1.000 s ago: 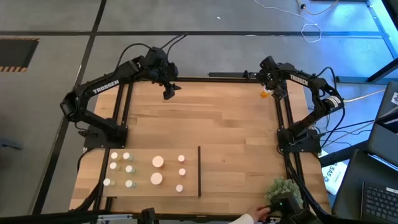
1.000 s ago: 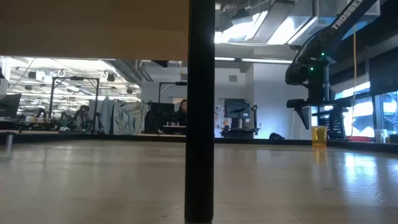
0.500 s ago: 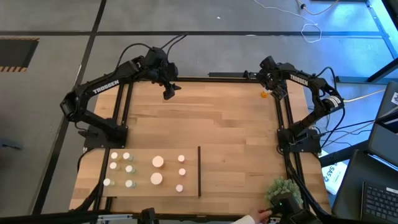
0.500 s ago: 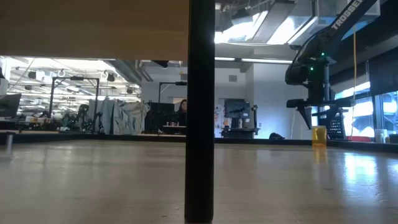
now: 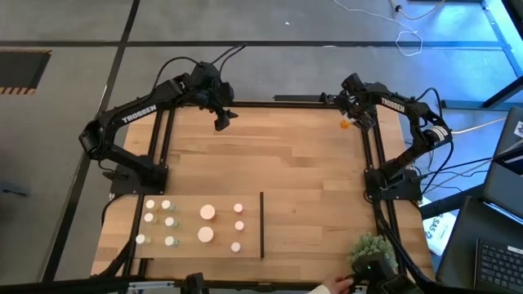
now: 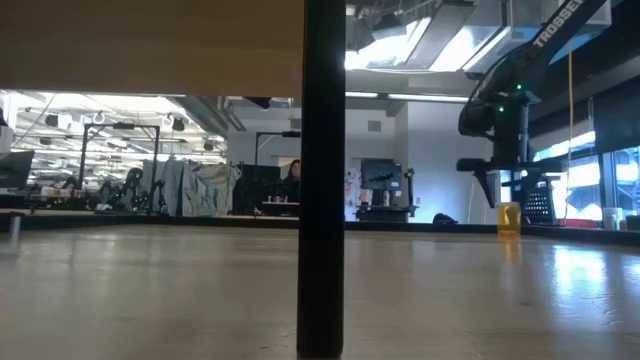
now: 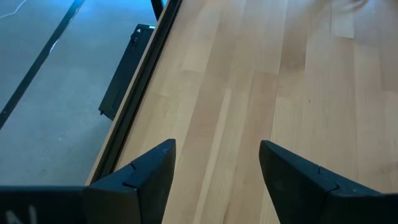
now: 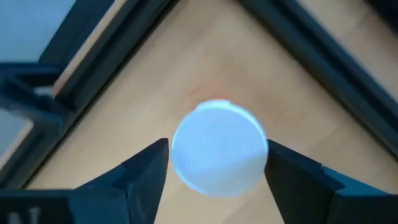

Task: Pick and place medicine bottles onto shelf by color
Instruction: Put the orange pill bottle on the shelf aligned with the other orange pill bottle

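Observation:
An orange medicine bottle [image 5: 344, 124] with a white cap [image 8: 219, 148] stands on its base at the table's far right corner [image 6: 508, 218]. My right gripper [image 8: 217, 146] points down over it, open around it. Several white-capped bottles [image 5: 207, 212] stand on the pale shelf [image 5: 184, 249] at the near left. Its dark divider [image 5: 261, 224] fills the middle of the low view [image 6: 322, 180]. My left gripper [image 7: 217, 155] hangs open over bare planks at the far left [image 5: 222, 122]. My right gripper has the bottle between its two fingers at the rim of the white cap [image 8: 177, 155], one fingertip [image 8: 158, 158] on either side. The fingers come from above, pointing down. The bottle stands upright with its base on the table.
The table's dark frame rails [image 8: 323, 50] meet close behind the bottle. A spiky green plant ball [image 5: 374, 247] sits at the near right, with a person's hand [image 5: 335, 286] at the front edge. Bare planks [image 5: 310, 163] stretch between the shelf and the far edge.

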